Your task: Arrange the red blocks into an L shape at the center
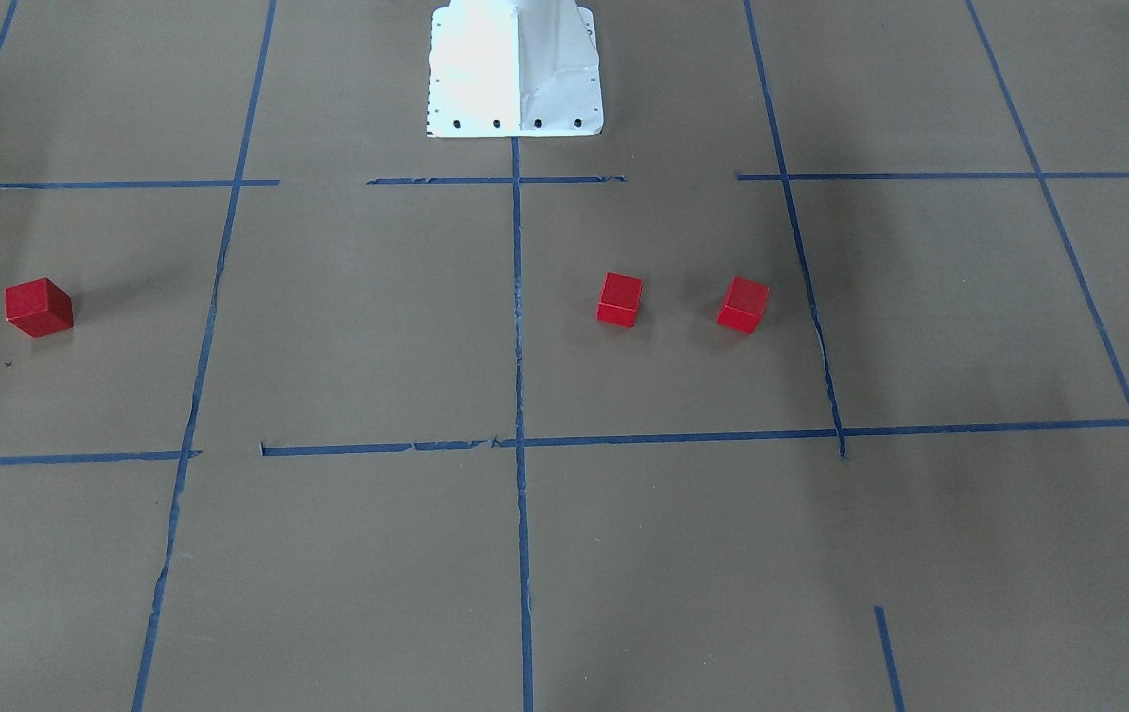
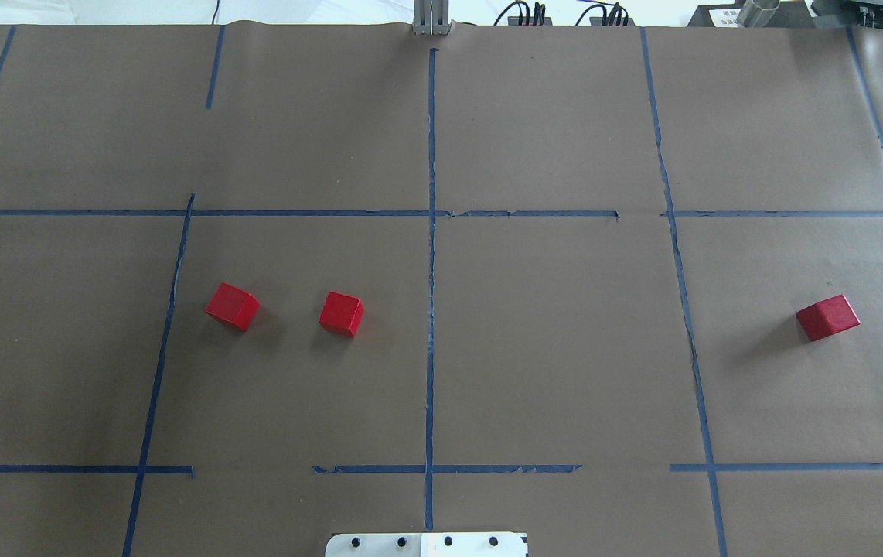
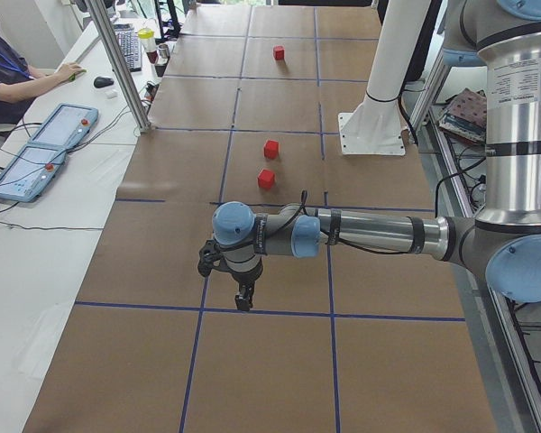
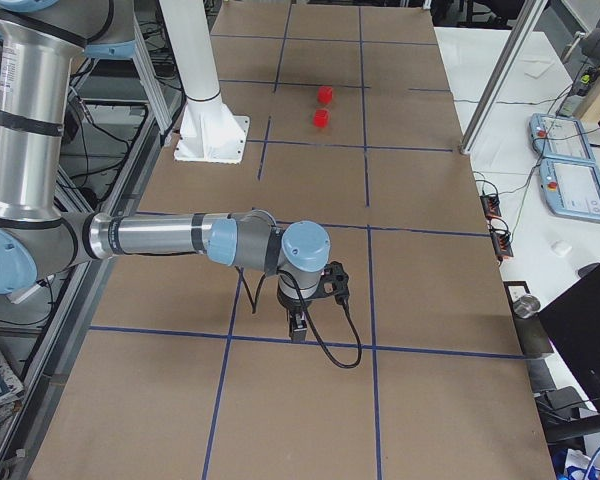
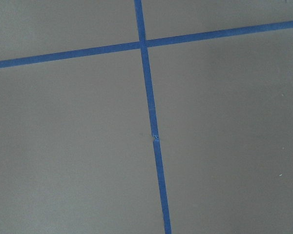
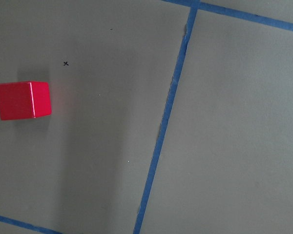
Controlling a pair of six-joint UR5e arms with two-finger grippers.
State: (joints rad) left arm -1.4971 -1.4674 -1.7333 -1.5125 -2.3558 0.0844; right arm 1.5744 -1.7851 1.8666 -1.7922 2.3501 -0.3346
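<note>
Though 3 red blocks (image 2: 232, 306) (image 2: 341, 313) (image 2: 828, 317) lie apart | x mark (image 6: 66, 63) nr one

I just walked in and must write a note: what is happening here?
No block is being handled. Two red blocks sit apart, on the robot's left of the center line; the third block lies far on its right. The left gripper and right gripper hang over the ends of the table, holding no block.

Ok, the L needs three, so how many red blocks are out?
3 red blocks. One block and a second block sit apart, on the robot's left of the center tape line; the third block lies alone far to its right. Nothing seems hidden.
</note>
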